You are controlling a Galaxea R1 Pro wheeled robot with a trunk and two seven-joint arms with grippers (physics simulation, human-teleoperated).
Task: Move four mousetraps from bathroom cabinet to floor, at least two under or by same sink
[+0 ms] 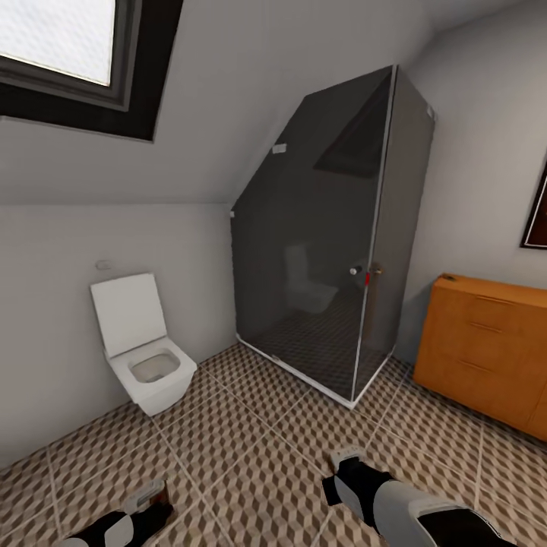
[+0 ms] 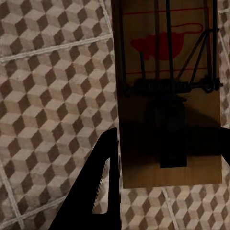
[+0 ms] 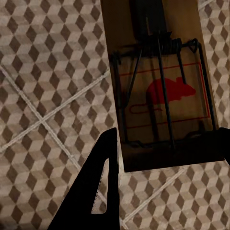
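Over the bathroom floor (image 1: 251, 433) in the head view, I've got both arms low, cabinet (image 1: 486, 349) at far right, toilet (image 1: 144, 349) left. Left wrist view: left gripper (image 2: 167, 158) clamped on a mousetrap (image 2: 167, 120) above tiles. Right wrist view: right gripper (image 3: 165, 153) pinching another mousetrap (image 3: 160, 91).

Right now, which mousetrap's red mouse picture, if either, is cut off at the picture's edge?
Neither: the left hand's mousetrap shows its whole red mouse. The right hand's mousetrap shows its whole mouse.
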